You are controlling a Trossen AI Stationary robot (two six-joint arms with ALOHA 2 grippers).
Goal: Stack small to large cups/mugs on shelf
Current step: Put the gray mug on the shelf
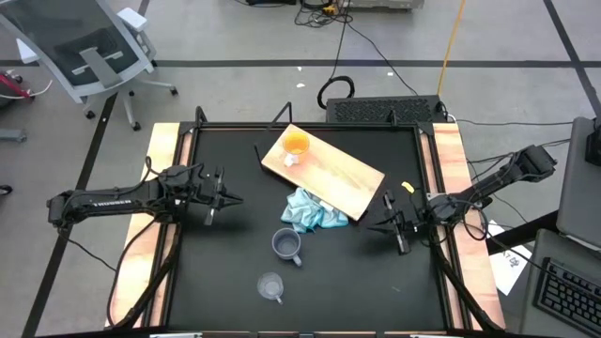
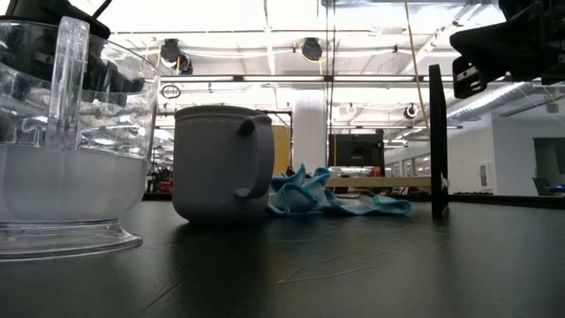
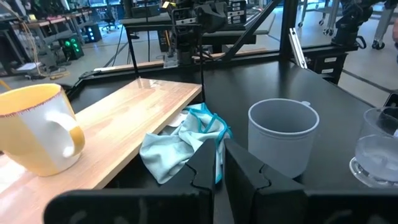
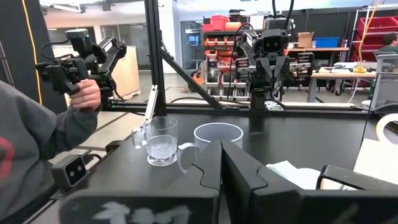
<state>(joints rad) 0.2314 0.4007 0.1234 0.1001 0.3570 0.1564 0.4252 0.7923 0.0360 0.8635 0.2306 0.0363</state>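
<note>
- The orange mug [image 1: 296, 145] with its white handle is already standing upright on the far end of the shelf [image 1: 340, 176], a light-wood board lying at an angle across the black surface [image 1: 235, 272].
- The grey-blue mug [image 1: 286, 245] is standing upright on the surface, ahead of the left pincer [image 1: 228, 198] and off toward the near edge, with its handle pointing toward that near edge.
- The clear cup [image 1: 270, 286] is standing nearer the front edge still, just past the grey-blue mug as seen from the left pincer.
- The left pincer is hovering at the left side of the surface with its fingers nearly together, holding nothing, and pointing across toward the shelf.
- The right pincer [image 1: 388, 223] is hovering at the right side with its fingers closed together and empty, pointing back toward the blue cloth [image 1: 314, 213], which is lying bunched against the shelf's near edge.
- The left pincer is sitting nearer to the grey-blue mug than the right one; I judge the left one slightly better placed, since the mug's open body is facing it in the left wrist view.
- Beyond the surface, a person's hand [image 4: 89, 94] is holding a control handle.
</note>
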